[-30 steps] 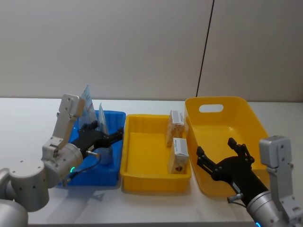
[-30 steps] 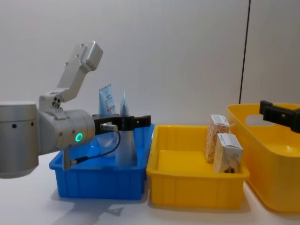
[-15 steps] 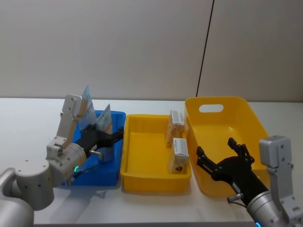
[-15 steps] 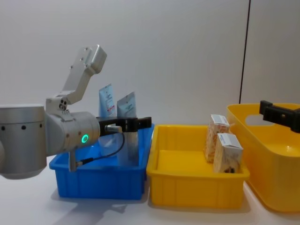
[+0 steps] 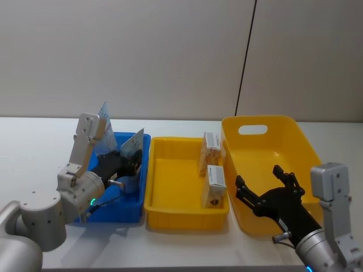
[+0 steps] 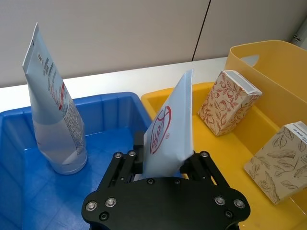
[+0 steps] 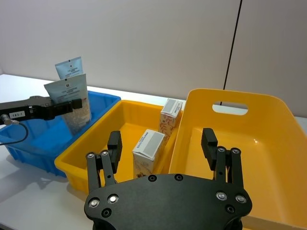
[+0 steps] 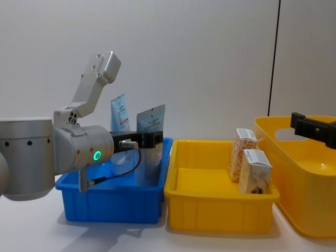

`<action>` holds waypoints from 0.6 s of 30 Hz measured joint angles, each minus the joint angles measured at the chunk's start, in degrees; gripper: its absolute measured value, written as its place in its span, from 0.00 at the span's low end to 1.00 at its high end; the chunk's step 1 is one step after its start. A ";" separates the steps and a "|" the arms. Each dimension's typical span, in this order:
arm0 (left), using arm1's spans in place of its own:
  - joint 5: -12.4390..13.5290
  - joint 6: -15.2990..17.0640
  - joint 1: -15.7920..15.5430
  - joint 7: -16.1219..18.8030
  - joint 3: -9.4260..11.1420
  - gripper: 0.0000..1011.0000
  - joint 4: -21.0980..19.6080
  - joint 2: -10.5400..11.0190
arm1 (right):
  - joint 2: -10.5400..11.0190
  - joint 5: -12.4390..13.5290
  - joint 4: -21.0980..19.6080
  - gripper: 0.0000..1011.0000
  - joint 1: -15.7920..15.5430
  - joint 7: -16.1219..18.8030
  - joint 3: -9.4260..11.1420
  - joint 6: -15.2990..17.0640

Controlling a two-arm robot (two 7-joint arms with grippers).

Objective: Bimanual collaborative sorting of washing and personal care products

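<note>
Two pale-blue tubes are in the blue bin (image 5: 113, 212). One tube (image 5: 104, 120) (image 6: 55, 115) (image 8: 119, 114) stands upright at the back. My left gripper (image 5: 133, 161) (image 6: 165, 160) (image 8: 143, 139) is shut on the other tube (image 5: 132, 146) (image 6: 170, 134) (image 8: 151, 126), which leans toward the yellow tray. Two speckled cartons (image 5: 211, 147) (image 5: 214, 186) (image 8: 242, 152) (image 8: 254, 170) stand along the right side of the shallow yellow tray (image 5: 187, 218). My right gripper (image 5: 258, 177) (image 7: 160, 139) hangs open over the front of the deep yellow bin (image 5: 283, 127), holding nothing.
The three containers sit side by side on a white table: blue bin (image 8: 110, 202), yellow tray (image 8: 220, 215), deep yellow bin (image 8: 315, 210). The left half of the tray floor is bare. A grey wall with a dark vertical seam stands behind.
The held tube has turned from edge-on to face-on and tipped toward the yellow tray, with the left gripper shifting slightly right. The right arm has not moved.
</note>
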 joint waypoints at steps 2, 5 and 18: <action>0.02 0.00 0.00 0.00 -0.01 0.37 0.00 0.00 | 0.00 0.00 0.00 0.99 0.00 0.00 0.00 0.00; 0.12 0.00 0.19 -0.26 -0.02 0.30 -0.54 0.31 | 0.00 0.00 0.00 0.99 0.00 0.00 0.00 0.00; 0.70 1.32 3.05 -1.64 -1.02 0.22 -9.69 4.60 | 0.00 0.00 0.00 0.99 0.00 0.00 0.00 0.00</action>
